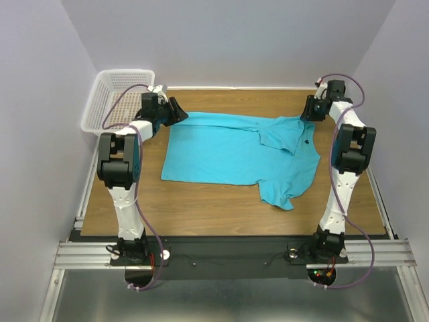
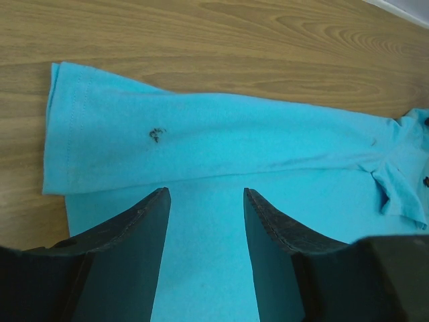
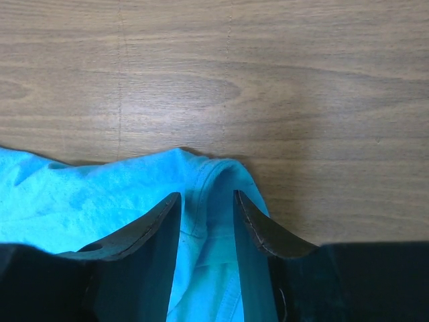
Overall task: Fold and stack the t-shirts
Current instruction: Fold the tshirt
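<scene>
One turquoise t-shirt (image 1: 228, 151) lies partly folded on the wooden table, its far edge folded over and a sleeve hanging toward the near right. My left gripper (image 1: 179, 112) is at the shirt's far left corner. In the left wrist view it (image 2: 206, 191) is open and hovers over flat cloth (image 2: 234, 134), which bears a small dark mark (image 2: 157, 134). My right gripper (image 1: 310, 111) is at the shirt's far right corner. In the right wrist view it (image 3: 206, 194) is open, with a stitched, rounded fold of the shirt (image 3: 100, 194) lying between its fingers.
A white mesh basket (image 1: 124, 72) stands at the far left corner, just behind the left arm. Bare wooden table (image 1: 201, 208) lies in front of the shirt. Grey walls close in the left, right and back sides.
</scene>
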`<action>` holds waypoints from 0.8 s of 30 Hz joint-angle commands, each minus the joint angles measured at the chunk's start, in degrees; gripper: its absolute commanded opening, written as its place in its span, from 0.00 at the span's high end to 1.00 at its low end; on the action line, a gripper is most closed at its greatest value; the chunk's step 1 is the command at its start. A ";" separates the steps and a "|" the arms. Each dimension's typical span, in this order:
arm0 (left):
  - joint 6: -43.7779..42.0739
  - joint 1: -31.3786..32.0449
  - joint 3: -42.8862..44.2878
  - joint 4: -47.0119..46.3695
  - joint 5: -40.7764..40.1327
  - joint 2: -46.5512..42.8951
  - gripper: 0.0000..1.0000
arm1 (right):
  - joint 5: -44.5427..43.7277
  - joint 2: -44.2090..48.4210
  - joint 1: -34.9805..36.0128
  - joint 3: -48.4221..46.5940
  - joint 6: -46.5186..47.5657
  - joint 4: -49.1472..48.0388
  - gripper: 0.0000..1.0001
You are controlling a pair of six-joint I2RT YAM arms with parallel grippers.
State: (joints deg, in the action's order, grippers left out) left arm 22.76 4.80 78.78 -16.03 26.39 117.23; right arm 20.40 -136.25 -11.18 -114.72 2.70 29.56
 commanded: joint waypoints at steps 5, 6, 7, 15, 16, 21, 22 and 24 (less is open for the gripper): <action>2.72 0.30 7.08 -0.14 -0.46 4.23 0.42 | 0.52 -0.33 0.11 -4.63 -0.33 -1.52 0.59; 2.90 0.39 7.61 -0.14 -0.55 4.93 0.42 | 0.51 -0.60 0.11 -5.07 -0.33 -1.44 0.59; 2.99 0.47 7.87 -0.05 -0.64 5.20 0.42 | 0.43 -0.77 0.11 -5.17 -0.33 -1.44 0.59; 2.73 0.74 9.54 1.88 -3.27 7.57 0.42 | 2.97 -2.62 0.11 -4.55 -0.41 -1.44 0.59; 2.64 0.74 9.72 1.97 -3.45 7.66 0.42 | 3.24 -2.71 0.11 -4.38 -0.50 -1.44 0.59; 2.37 0.74 10.60 2.67 -4.16 8.10 0.42 | 3.59 -3.15 0.11 -3.76 -0.33 -1.44 0.60; 2.37 0.74 11.12 3.02 -4.42 8.19 0.42 | 3.07 -3.24 0.11 -3.76 -0.15 -1.44 0.61; 2.29 0.74 11.74 3.11 -4.68 8.45 0.42 | 2.54 -3.32 0.11 -3.67 0.02 -1.44 0.69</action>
State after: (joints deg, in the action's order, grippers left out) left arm 25.47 5.48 86.70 -12.45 22.55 125.56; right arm 22.87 -139.33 -11.18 -118.21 2.74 29.52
